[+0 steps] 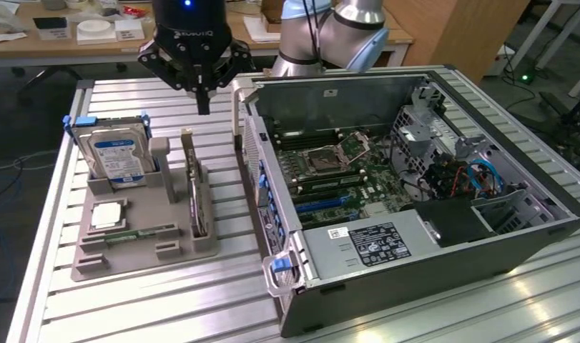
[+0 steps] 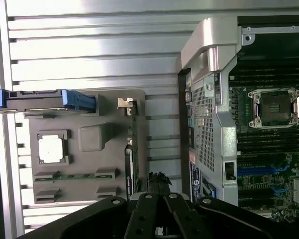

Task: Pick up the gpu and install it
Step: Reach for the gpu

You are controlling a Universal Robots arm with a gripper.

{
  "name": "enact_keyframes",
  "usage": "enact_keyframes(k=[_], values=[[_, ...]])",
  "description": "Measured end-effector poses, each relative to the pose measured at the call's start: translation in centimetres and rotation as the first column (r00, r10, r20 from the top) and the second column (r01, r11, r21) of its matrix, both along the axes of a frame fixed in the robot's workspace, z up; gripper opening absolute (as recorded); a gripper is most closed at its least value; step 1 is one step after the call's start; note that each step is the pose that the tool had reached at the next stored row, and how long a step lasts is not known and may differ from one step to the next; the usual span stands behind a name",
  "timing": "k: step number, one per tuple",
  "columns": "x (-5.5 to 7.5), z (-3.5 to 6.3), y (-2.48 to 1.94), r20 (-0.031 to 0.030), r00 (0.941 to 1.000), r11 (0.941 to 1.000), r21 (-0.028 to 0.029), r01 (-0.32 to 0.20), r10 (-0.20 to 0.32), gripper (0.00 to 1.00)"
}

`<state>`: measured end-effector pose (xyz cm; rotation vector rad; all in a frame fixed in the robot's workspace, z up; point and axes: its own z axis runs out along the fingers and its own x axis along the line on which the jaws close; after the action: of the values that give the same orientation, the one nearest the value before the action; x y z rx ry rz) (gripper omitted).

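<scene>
Grey holder tray (image 1: 127,263) on slatted metal table (image 1: 156,307), gpu (image 1: 198,207) standing on edge in its slot, hard drive (image 1: 116,158) upright beside it, my gripper (image 1: 203,106) hanging above, near the gpu, jaws pressed together on nothing, open computer case (image 1: 414,275) at the exterior view's right.

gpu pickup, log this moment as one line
pincer: shut, empty, raised near tray | gpu: upright on edge in tray, untouched | computer case: open, gpu not yet installed
</scene>
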<state>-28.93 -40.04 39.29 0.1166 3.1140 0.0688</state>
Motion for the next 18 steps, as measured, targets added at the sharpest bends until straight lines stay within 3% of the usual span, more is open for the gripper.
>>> enact_keyframes(k=[18], values=[[-3.8,0.00,-0.03,-0.0001,1.0000,1.0000,0.0000,0.000,0.000,0.10]])
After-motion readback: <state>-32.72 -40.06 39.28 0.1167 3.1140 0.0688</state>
